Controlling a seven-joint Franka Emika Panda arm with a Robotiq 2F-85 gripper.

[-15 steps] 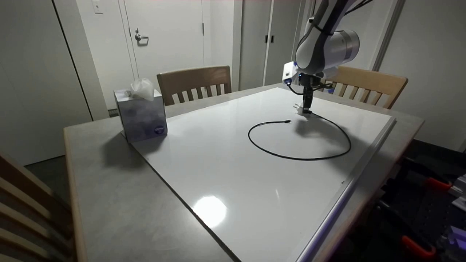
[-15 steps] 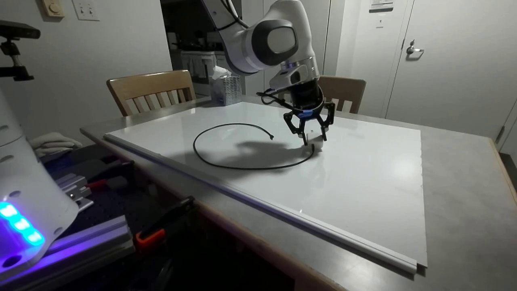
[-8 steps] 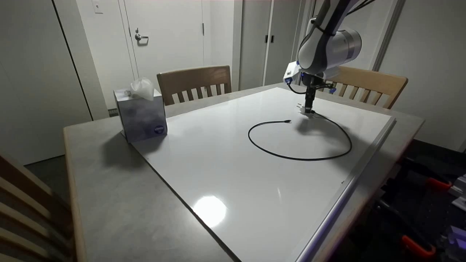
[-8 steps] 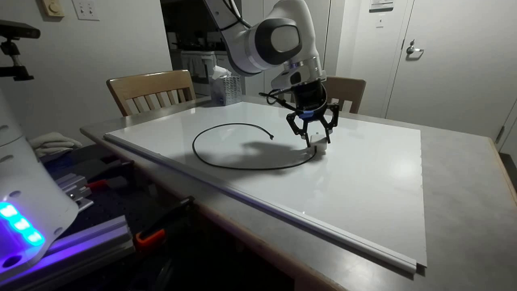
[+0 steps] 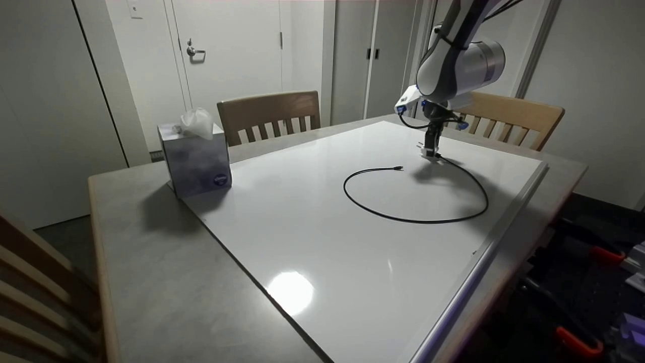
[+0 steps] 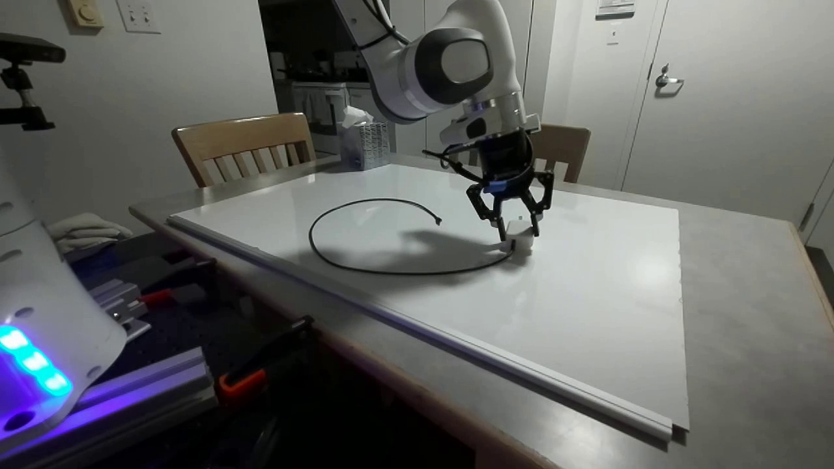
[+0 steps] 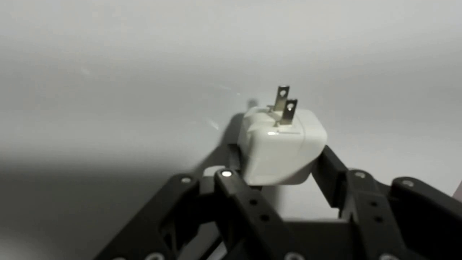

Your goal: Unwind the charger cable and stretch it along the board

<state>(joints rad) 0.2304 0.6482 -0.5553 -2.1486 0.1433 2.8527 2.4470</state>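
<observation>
Claw (image 6: 519, 236) grips partly hidden plug (image 6: 520, 232); board (image 5: 352, 262) cropped

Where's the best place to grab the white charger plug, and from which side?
Across two opposite sides of the plug, coming down from above, would likely be best. Its prongs jut from one end and the cord leaves the opposite end, so the sides between suit a pinch. The tool holds it that way.
</observation>
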